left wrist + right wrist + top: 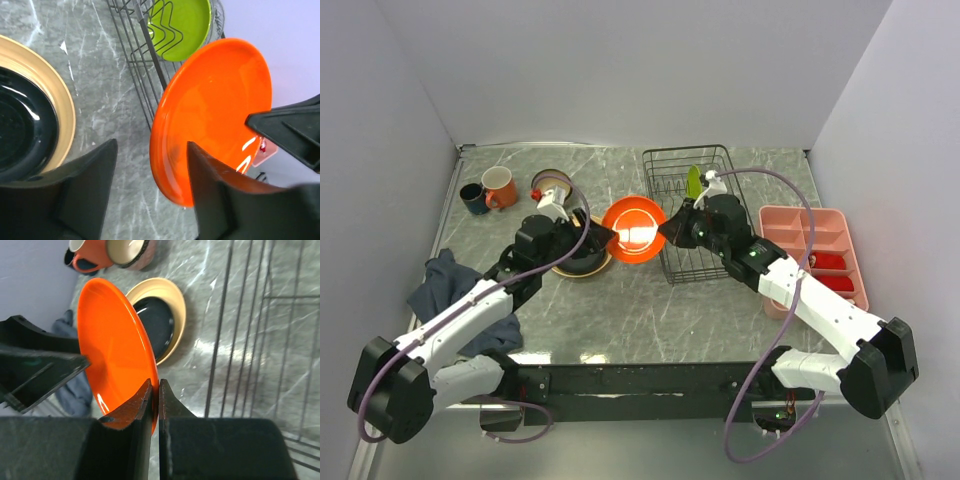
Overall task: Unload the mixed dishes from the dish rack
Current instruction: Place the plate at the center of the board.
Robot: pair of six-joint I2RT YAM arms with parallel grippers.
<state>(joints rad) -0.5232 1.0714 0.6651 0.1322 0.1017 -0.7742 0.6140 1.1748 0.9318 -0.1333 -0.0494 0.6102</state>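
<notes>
Right wrist view: the orange plate (115,340) is pinched at its rim by the right gripper (155,386), jaws narrow on it, and is held between the dish rack (686,150) and the tan plate (595,270) that carries a dark plate (20,125). Handover is judged in hand: the left gripper (150,149) is set, fingers apart, astride the opposite rim, unclamped, so a firm left pinch is needed before the right is released. Rack wires and the tan plate are close on either side; open table (620,320) is found toward the near edge.
</notes>
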